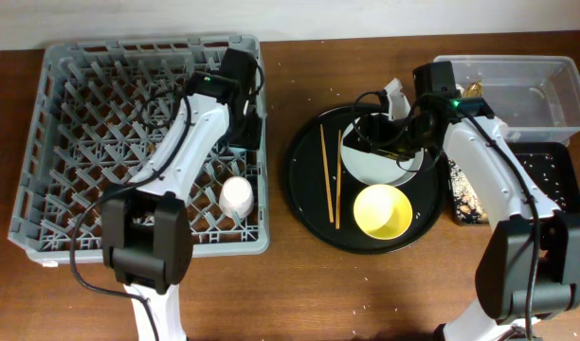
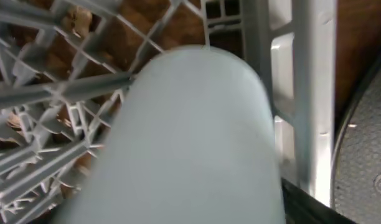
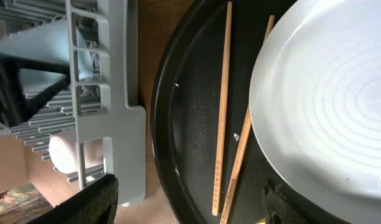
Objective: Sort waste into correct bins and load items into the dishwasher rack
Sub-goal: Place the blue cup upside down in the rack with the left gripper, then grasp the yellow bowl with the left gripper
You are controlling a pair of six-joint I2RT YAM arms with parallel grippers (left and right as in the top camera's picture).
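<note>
The grey dishwasher rack (image 1: 53, 152) fills the left. My left gripper (image 1: 241, 121) is low inside its right edge, opening at the small light-blue cup (image 2: 190, 137), which fills the left wrist view and also shows in the right wrist view (image 3: 84, 46). The pink-white cup (image 1: 237, 196) stands in the rack near its front right. My right gripper (image 3: 190, 199) is open and empty over the round black tray (image 1: 304, 189), above the white plate (image 1: 380, 169). Two wooden chopsticks (image 1: 329, 175) lie left of the plate. The yellow bowl (image 1: 383, 210) sits in front.
The clear tub (image 1: 532, 90) stands at the back right with a brown-gold wrapper (image 1: 474, 86) at its left end. The shallow black tray (image 1: 546, 175) in front of it holds rice grains and brown bits.
</note>
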